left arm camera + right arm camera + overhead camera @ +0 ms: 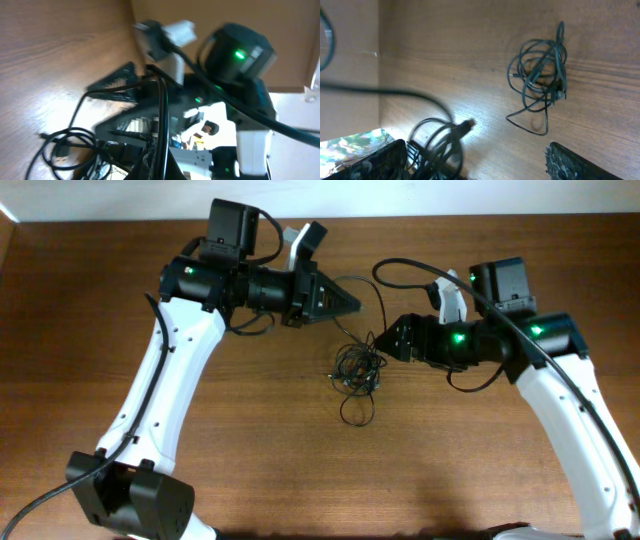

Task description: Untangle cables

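One tangled bundle of cables, untangling barely begun: right gripper spread wide beside it, left gripper closed. Next: pinch one loop, draw outward.

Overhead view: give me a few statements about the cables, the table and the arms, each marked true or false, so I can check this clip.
1. The cables lie as one knotted bundle on the table. True.
2. The table is covered with a white cloth. False: it is bare brown wood.
3. Green lights glow on both arms. True.
4. The right hand holds the bundle up in the air. False: the bundle rests on the table, with the right hand beside it.
5. The cables are bright red. False: they are dark.
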You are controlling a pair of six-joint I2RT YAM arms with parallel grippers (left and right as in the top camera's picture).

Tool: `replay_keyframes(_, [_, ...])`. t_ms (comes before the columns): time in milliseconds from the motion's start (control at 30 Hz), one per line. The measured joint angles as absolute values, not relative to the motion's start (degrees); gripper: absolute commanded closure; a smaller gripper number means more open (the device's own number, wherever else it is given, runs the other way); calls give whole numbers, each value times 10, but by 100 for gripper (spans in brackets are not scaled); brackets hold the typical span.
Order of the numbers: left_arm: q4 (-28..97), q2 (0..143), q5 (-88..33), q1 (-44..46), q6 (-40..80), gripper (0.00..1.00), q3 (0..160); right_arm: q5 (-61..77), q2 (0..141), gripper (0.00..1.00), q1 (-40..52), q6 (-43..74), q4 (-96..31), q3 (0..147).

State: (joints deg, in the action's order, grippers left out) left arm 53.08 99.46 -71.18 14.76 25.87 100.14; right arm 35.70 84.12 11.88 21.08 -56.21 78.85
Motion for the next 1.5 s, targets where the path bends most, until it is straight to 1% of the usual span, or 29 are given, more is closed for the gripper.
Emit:
replay_keyframes(200, [528,995,-727,153,259,100,1001,305,886,11,138,215,-597,788])
replay_keyframes(333, [531,997,-717,156,259,100,1000,206,906,10,141,268,-644,790])
replay_keyframes(367, [533,1000,-705,159,259,100,999,182,906,8,141,282,-656,793])
replay_keyframes(433, [554,1005,-640,161,259,100,995,136,904,7,137,303,-672,798])
replay_keyframes(567, [620,1005,-512,158,257,100,994,124,891,6,113,313,-709,814])
replay_keyframes(633, [635,1005,-460,158,255,100,993,125,872,4,100,311,-728,836])
replay_keyframes(767, [635,1005,-402,141,255,100,994,100,835,3,73,310,-762,874])
replay_keyframes(800, [636,1005,-389,132,255,100,994,90,818,0,66,308,-766,889])
replay_keyframes(833, [637,1005,-376,125,255,100,994,88,809,2,66,309,-766,895])
replay_keyframes(933, [637,1005,-368,124,255,100,994,85,782,2,66,308,-768,903])
replay_keyframes(1033, [623,1005,-413,125,254,100,994,120,771,2,66,297,-763,903])
replay_keyframes(1100, [571,1005,-486,125,250,100,994,168,773,2,66,276,-747,903])
replay_keyframes(1233, [426,1005,-678,131,261,100,998,262,778,2,66,248,-716,903])
replay_keyframes(1300, [415,1004,-736,138,279,100,1000,289,780,2,66,239,-706,903])
replay_keyframes(1500, [401,1004,-800,166,301,100,1000,312,783,2,80,235,-684,903])
